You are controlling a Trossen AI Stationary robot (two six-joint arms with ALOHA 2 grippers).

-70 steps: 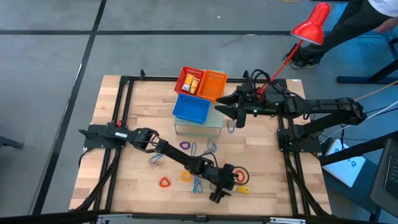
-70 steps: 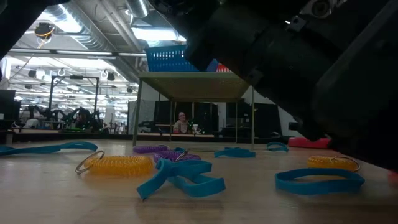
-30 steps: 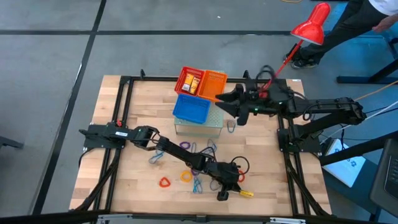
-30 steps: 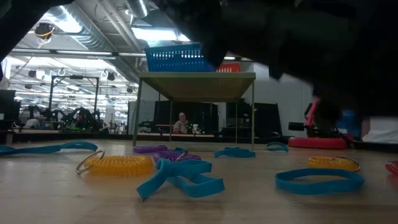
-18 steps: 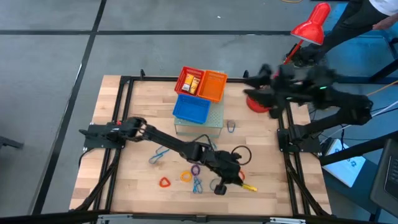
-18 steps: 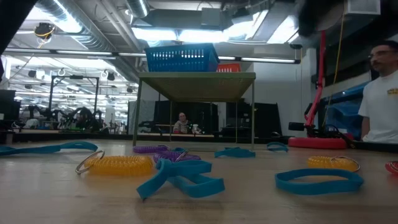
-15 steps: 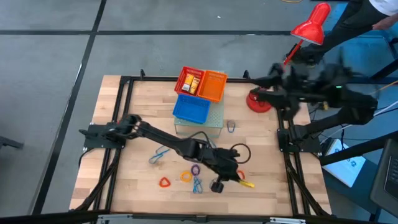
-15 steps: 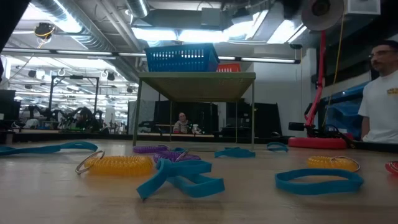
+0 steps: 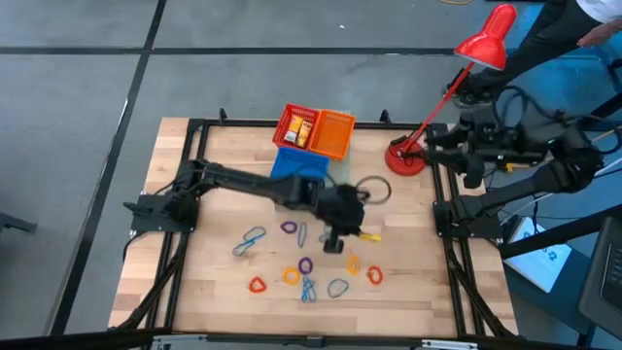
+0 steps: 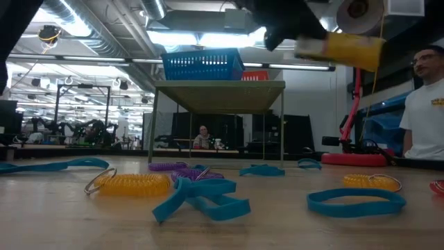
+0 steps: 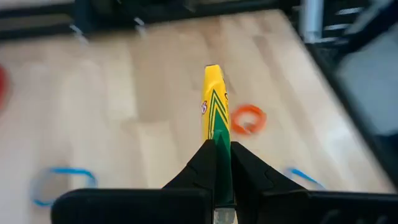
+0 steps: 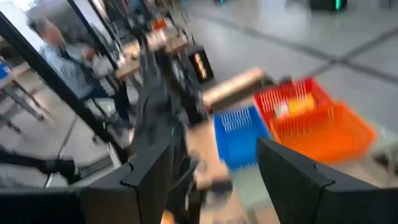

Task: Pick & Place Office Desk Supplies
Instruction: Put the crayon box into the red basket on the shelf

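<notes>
Left gripper: the left gripper is raised over the middle of the table, just in front of the blue basket — its jaws are clamped on a yellow crayon box, pinched by one narrow end so most of it sticks out past the fingertips.

Carried item: in the low view the yellow crayon box hangs high in the air, roughly level, well above the table top.

Right gripper: the right gripper is pulled back at the far right edge near the red lamp base, jaws apart and holding nothing.

Likely target: the red basket at the far side already holds a yellow box, so I judge the carried one is meant for there; the orange basket sits beside it.

Still on the table: coloured loops lie scattered on the near half — a purple loop, an orange loop, a red triangle loop, a blue loop.

Risk, grip: the hold is on a small end area, so a fast swing could twist the box or let it slip out onto the loops below.

Risk, path: the route to the far baskets passes over the blue basket on its raised stand; too low a carry could clip its rim or drop the box into the wrong one.
</notes>
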